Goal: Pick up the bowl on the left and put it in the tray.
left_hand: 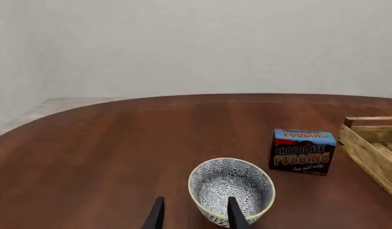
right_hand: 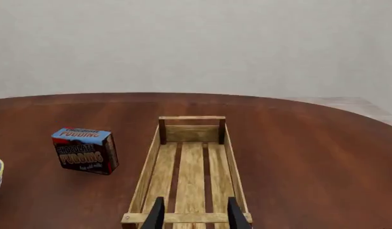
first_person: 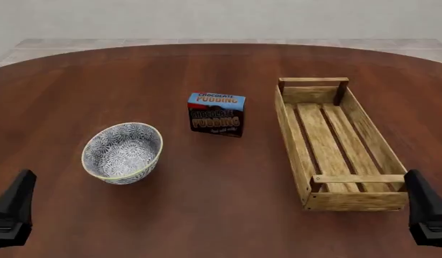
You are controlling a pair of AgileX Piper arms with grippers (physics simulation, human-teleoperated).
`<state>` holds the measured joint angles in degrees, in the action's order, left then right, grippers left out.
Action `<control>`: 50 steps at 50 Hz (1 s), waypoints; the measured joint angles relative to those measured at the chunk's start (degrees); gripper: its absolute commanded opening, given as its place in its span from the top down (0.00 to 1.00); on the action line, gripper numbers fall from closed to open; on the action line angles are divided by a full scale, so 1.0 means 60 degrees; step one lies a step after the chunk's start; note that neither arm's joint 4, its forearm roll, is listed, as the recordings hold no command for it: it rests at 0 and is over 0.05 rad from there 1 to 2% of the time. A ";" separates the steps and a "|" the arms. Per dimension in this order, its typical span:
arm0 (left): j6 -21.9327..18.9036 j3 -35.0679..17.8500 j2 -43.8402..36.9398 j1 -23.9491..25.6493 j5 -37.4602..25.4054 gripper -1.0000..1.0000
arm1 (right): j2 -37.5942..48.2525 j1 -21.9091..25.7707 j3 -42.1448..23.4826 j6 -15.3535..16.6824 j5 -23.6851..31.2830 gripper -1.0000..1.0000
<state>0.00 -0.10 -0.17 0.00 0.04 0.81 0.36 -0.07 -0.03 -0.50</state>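
Blue-floral white round bowl (first_person: 122,152) sits upright on brown wooden table (first_person: 206,204), left of chocolate pudding box (first_person: 216,114). Light-wood slatted tray (first_person: 336,142) at right (nothing inside). Left gripper (left_hand: 194,215) and right gripper (right_hand: 193,214): both spread, holding nothing.

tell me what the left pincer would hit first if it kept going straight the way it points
Probably the bowl: in the left wrist view its near rim sits just ahead of the open left pincer, slightly toward one finger. Depth is unclear.
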 measured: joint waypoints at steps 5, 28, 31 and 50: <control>0.0000 -0.0010 -0.0017 0.0000 0.0004 0.00 | 0.0000 -0.0022 0.0000 -0.0006 0.0029 0.00; 0.0000 -0.0023 -0.0041 0.0000 0.0010 0.00 | 0.1016 0.0008 -0.0006 -0.0189 -0.0680 0.00; 0.0000 -0.0024 -0.0042 0.0000 0.0010 0.00 | 0.1524 0.0083 -0.0046 -0.0175 -0.1055 0.00; 0.0000 -0.0025 -0.0043 0.0000 0.0011 0.00 | 0.3418 0.0733 -0.1031 0.0424 -0.1677 0.00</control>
<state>0.00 -0.24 -0.43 0.00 0.11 21.32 4.76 -6.25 2.52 -10.57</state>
